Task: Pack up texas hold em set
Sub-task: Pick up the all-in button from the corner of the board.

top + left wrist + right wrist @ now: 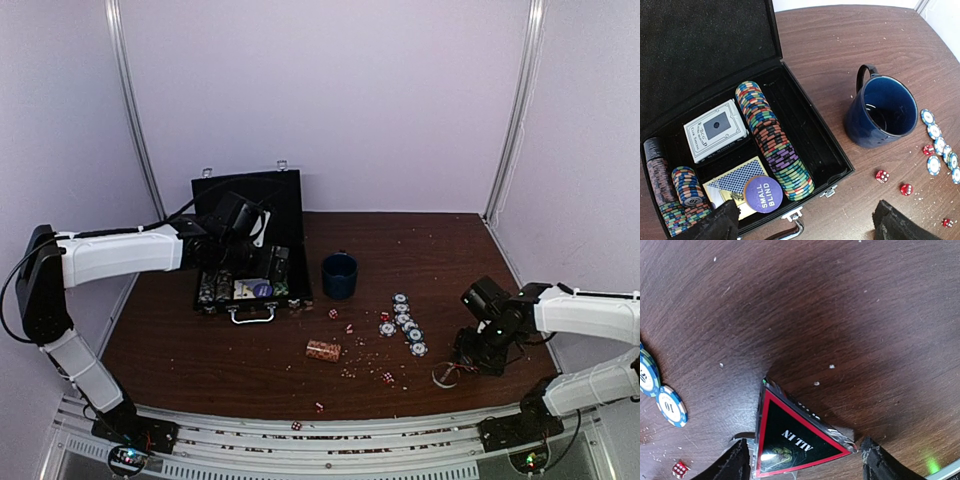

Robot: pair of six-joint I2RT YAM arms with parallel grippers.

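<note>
One open briefcase, long axis left-right, handle on its near side

Reaching forward, left arm holds left gripper spread wide; right arm folded low, right gripper pointing down, fingers apart.

Round purple disc: "SMALL BLIND", white caps. Black triangular plaque w/ red border: "ALL IN" (upside down in right wrist view). Blue-white striped poker chip: "10". Grey-white card box: print illegible.
</note>
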